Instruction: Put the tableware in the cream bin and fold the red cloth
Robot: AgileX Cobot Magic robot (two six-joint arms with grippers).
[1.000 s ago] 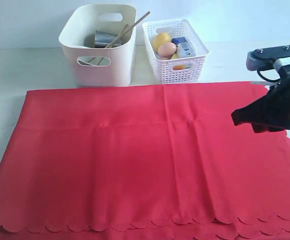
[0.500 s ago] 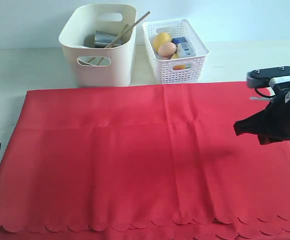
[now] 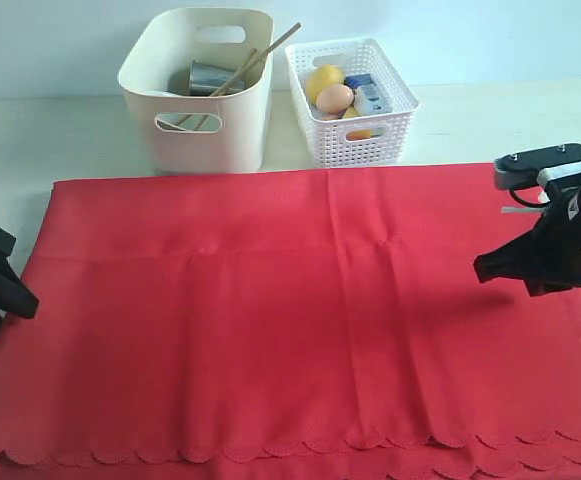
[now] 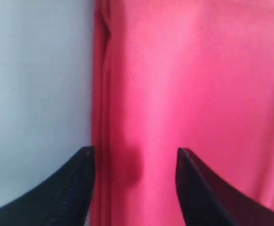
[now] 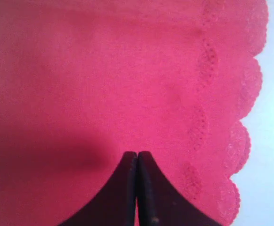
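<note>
The red cloth [image 3: 290, 320] lies folded once on the white table, its scalloped edges stacked along the front. My left gripper [image 3: 10, 280] stands open at the cloth's left edge; in the left wrist view [image 4: 134, 155] its jaws straddle the layered edge of the cloth [image 4: 184, 84], holding nothing. My right gripper [image 3: 485, 267] hovers over the cloth's right side, shut and empty, as the right wrist view [image 5: 137, 155] shows above the scalloped border [image 5: 221, 141]. The cream bin [image 3: 198, 90] at the back holds a steel cup [image 3: 210, 77] and wooden chopsticks [image 3: 260, 55]. Other tableware is hidden.
A white lattice basket [image 3: 370, 125] beside the bin holds a lemon [image 3: 322, 78], an egg-like thing [image 3: 335, 97] and a blue-white carton [image 3: 367, 95]. Bare white table [image 3: 30, 140] surrounds the cloth on the left, back and right.
The left gripper has opened and moved in from the left edge toward the cloth. The right gripper has dropped lower and shifted slightly right, still shut.
</note>
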